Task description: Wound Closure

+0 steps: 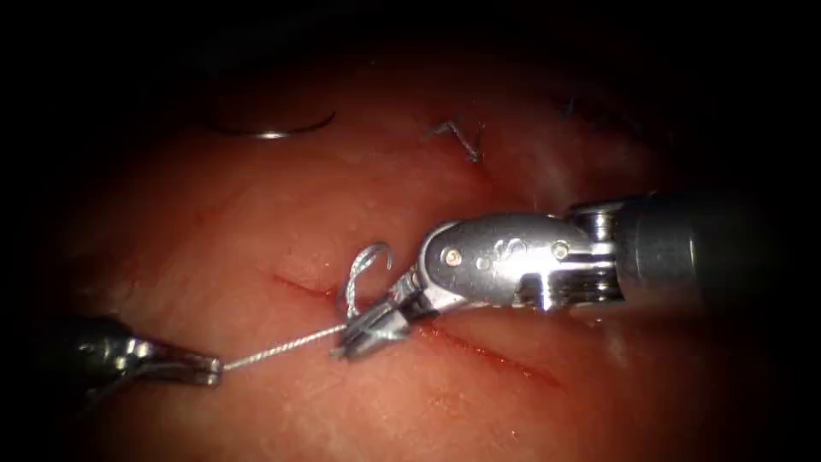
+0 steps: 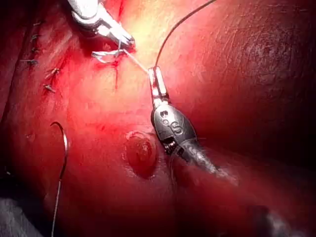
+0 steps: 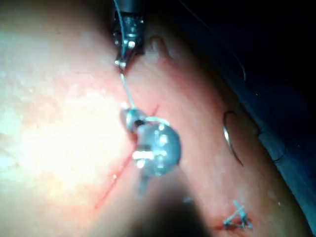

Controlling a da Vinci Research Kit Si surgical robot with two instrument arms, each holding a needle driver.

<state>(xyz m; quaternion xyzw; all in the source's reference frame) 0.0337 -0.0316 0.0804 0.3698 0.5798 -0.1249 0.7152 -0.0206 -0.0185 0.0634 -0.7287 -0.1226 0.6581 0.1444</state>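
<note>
The cut (image 1: 479, 346) runs as a thin red line across the tissue (image 1: 256, 214), and most of its length shows no stitch across it. At its left part a loop of thread (image 1: 363, 274) stands up over the line. From there a taut strand runs out to the left of the cut.

The right tool (image 1: 376, 329) sits right on the cut with its jaws closed at the foot of that loop, gripping the thread. The left tool (image 1: 209, 370) lies well to the left of the cut, its jaws clamped on the far end of the taut strand.

The needle (image 2: 63, 143) is in neither tool. It lies free on the surface of the tissue, well apart from both tips, with thread trailing from it; it does not look to be in the tissue.

Away from this cut, short cut ends of thread (image 1: 462, 137) mark stitches that are already finished. Judging by this, no stitch is done on this cut yet, a knot seems under way at the loop, and the long open stretch to the right remains to be closed.
</note>
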